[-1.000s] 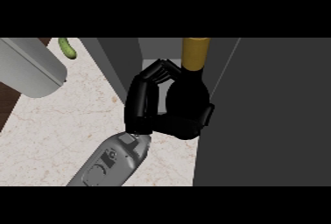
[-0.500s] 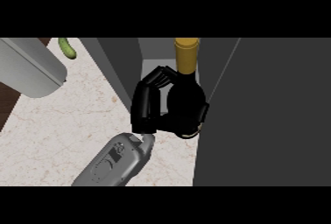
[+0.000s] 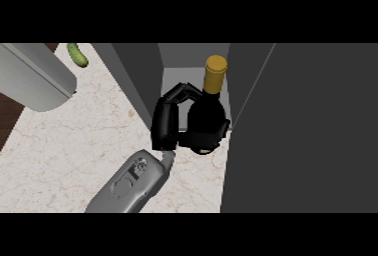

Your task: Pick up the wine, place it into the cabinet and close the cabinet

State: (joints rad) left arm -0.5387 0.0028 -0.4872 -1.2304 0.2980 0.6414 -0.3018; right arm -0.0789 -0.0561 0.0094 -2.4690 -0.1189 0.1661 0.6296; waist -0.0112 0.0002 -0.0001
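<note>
The right hand (image 3: 171,125) is curling round the wine bottle (image 3: 207,107), holding it at the open cabinet (image 3: 193,75) mouth, just above the counter (image 3: 88,135). The bottle's base could be catching the cabinet's front edge, or the door (image 3: 303,125) could be striking the forearm if swung early.

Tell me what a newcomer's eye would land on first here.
First, the dark wine bottle with its gold top, held at the centre by a black hand curled round it, at the open cabinet's mouth. Next, the cabinet's dark door filling the right side. A green vegetable lies at the upper left.
</note>
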